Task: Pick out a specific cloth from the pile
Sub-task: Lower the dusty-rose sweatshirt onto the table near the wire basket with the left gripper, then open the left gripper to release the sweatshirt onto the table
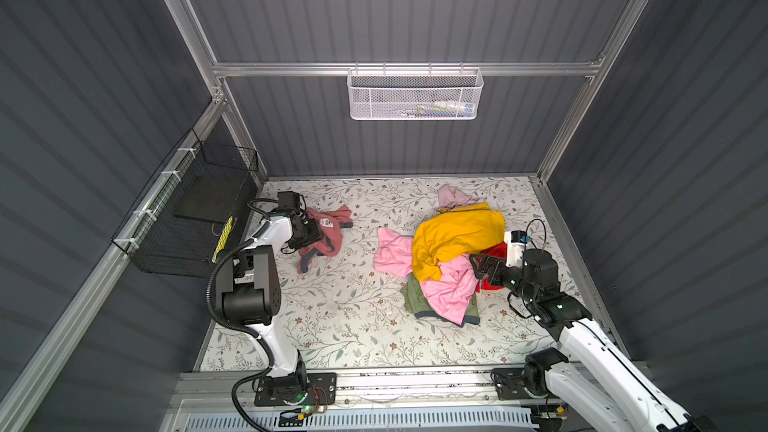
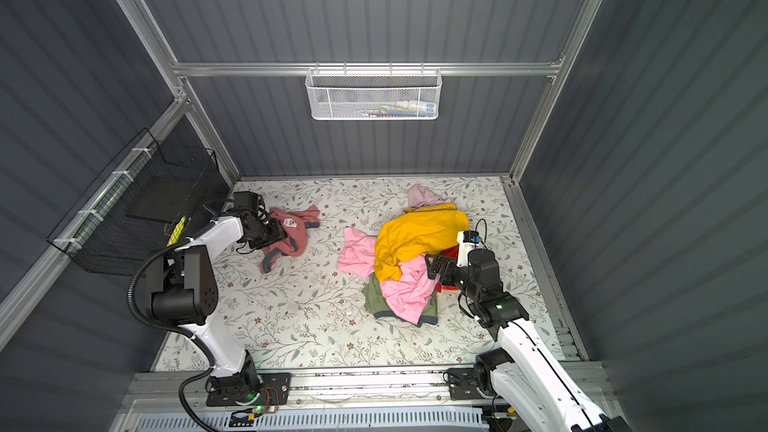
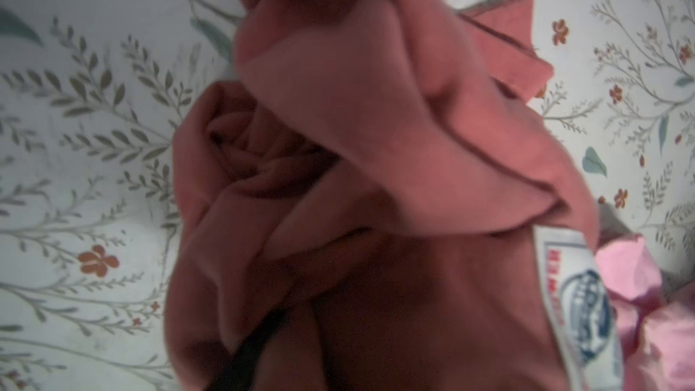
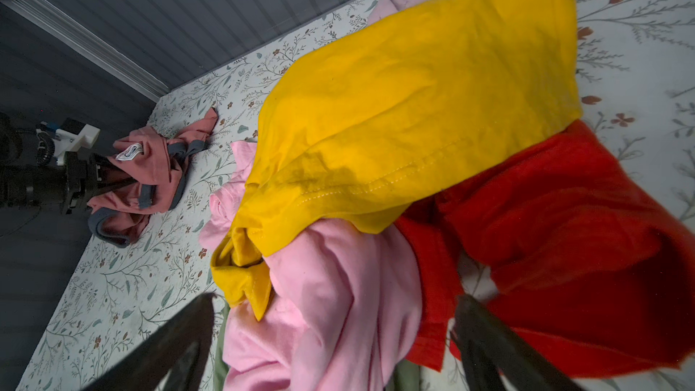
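Observation:
The cloth (image 1: 332,230) (image 2: 296,229), dusty salmon-rose with grey-blue trim and a white logo patch (image 3: 579,306), lies crumpled at the table's left, apart from the pile (image 1: 453,238) (image 2: 415,238). My left gripper (image 1: 309,235) (image 2: 276,235) is pressed into the cloth's left edge. Folds of the cloth (image 3: 376,126) fill the left wrist view and hide the jaws, with only one dark finger (image 3: 255,347) showing. My right gripper (image 1: 478,265) (image 4: 334,332) stands open at the pile's right side, its fingers either side of the bright pink garment (image 4: 331,314), holding nothing.
The pile holds mustard yellow (image 4: 413,107), red (image 4: 564,220), olive green (image 1: 415,299) and pale pink (image 1: 451,195) garments. A black wire basket (image 1: 195,218) hangs on the left wall. A white mesh basket (image 1: 415,95) hangs on the back wall. The floral table cover (image 1: 353,317) ends at walls on three sides.

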You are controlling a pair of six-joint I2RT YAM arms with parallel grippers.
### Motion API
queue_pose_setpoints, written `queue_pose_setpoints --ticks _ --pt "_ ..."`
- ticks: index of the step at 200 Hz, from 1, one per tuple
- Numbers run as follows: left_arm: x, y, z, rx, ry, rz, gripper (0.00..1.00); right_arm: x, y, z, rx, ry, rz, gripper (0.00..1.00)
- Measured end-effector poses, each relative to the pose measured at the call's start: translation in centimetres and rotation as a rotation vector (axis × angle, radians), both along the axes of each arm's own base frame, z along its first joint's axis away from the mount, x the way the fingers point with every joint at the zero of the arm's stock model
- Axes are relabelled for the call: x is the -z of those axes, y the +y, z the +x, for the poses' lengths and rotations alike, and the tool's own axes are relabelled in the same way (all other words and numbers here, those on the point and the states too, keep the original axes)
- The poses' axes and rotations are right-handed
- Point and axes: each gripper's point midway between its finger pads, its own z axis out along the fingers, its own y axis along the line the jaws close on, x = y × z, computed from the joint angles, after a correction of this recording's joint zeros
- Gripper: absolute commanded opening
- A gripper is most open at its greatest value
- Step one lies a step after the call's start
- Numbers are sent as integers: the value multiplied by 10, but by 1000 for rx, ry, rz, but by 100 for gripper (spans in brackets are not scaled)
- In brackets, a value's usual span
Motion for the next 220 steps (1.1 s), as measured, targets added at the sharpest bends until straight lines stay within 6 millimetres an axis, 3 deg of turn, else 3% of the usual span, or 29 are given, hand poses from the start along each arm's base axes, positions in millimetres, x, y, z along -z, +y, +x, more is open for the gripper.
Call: queue_pose_setpoints --ticks 17,40,61,116,142,188,220 --pt "8 -6 -4 7 12 26 84 1 0 0 -2 1 -4 99" --pt "15 -9 -11 8 21 65 89 0 0 0 -2 -2 -8 99" --pt "6 -8 -16 11 14 122 100 0 -1 0 0 -7 -14 99" --pt "-58 -4 -27 10 -86 232 100 2 -5 -1 3 -9 -45 99" --pt "-76 -7 -26 36 -121 263 100 3 -5 -1 1 -7 -56 99" --pt "-77 -10 -25 75 -125 277 93 3 -8 -1 6 -11 -83 99" --pt "-51 -15 -3 89 -73 270 79 -3 -9 1 3 -28 -98 99"
